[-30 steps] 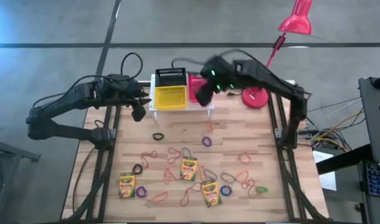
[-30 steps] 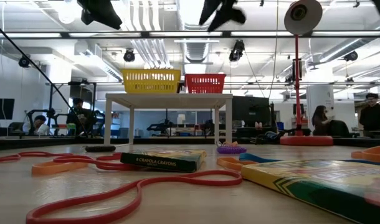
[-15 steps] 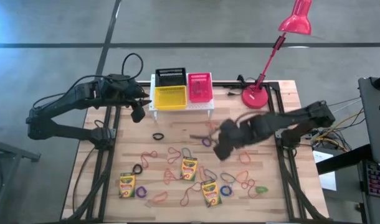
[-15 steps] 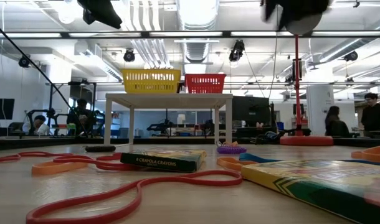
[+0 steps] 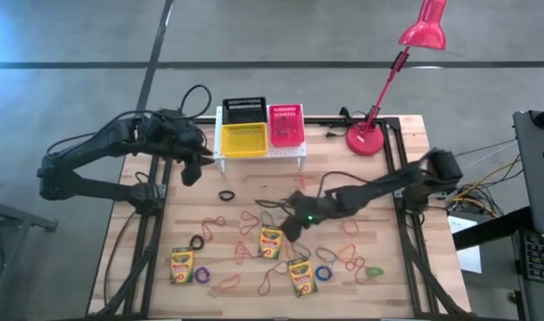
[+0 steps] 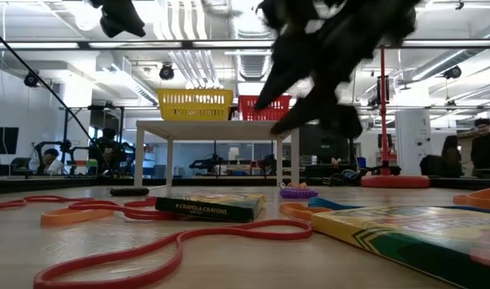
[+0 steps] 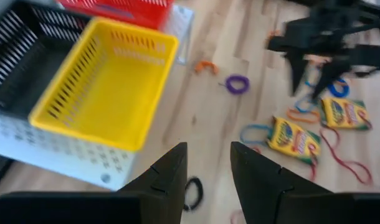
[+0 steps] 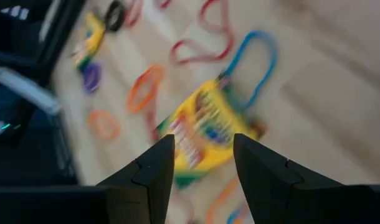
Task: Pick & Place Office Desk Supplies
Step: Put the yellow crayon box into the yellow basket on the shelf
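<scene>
Right gripper (image 5: 290, 227) moved down, three crayon boxes (image 5: 270, 242)

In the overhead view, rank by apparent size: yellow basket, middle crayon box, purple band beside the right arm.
1. Yellow basket
2. Middle crayon box
3. Purple band

All are clearly different in size.

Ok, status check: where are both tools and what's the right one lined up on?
Right tool open, empty, over middle crayon box. Left tool open, empty, waiting beside yellow basket. Rubber bands crowd that box.
</scene>
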